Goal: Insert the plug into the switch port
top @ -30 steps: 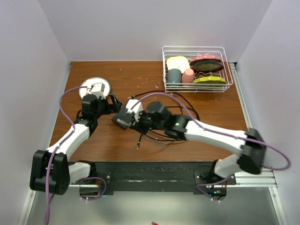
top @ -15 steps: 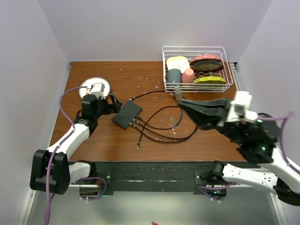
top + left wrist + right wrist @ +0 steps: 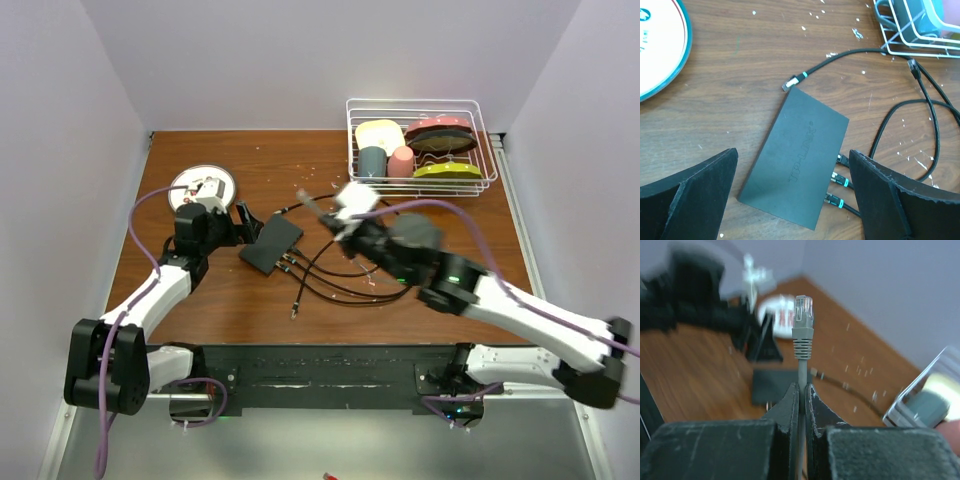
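Bench [image 3: 420, 320] brown wood, speckled; pale walls [image 3: 250, 70]. Switch [image 3: 800, 160] just beside wide left tool [image 3: 792, 192]; right tool [image 3: 801, 388] clamped just under plug [image 3: 803, 322], upright.

1. Robot lab test cell, not a home. Plain pale walls [image 3: 60, 150] box in a wooden table [image 3: 250, 165] on the left, far and right sides.
2. Left arm [image 3: 160, 290] and right arm [image 3: 520, 310] are bolted to a black base plate [image 3: 330, 380] on a metal frame [image 3: 592, 440] at the near edge.
3. Staged props: wire dish rack [image 3: 410, 101] far right, white plate [image 3: 185, 178] far left, black switch [image 3: 271, 245] with cables [image 3: 330, 290] mid-table.
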Available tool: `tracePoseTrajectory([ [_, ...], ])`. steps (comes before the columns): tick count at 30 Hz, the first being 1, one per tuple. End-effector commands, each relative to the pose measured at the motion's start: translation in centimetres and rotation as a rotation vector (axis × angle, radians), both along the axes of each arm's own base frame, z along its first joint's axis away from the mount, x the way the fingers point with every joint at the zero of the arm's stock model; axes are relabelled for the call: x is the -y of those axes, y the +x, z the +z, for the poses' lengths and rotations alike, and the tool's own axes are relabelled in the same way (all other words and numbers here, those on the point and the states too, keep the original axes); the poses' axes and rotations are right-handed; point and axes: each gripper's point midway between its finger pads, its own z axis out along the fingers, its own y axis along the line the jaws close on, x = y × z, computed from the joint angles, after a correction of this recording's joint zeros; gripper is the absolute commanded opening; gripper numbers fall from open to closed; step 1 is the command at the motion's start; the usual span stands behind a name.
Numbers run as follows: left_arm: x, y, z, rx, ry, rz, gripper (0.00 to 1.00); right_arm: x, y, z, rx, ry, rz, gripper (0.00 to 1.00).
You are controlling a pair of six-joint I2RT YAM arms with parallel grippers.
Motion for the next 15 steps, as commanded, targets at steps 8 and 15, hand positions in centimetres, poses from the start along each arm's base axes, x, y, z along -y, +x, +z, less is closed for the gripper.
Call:
tracePoseTrajectory([
  [8, 2.2, -1.4, 0.4, 0.081, -0.103, -0.121, 0.97, -8.1, -0.7, -26.1, -0.581, -0.349, 0.269, 0.00],
  [15, 4.7, -4.0, 0.2, 0.144, -0.220, -0.267, 0.94, -8.7, -1.3, -26.9, -0.676, -0.251, 0.410, 0.00],
])
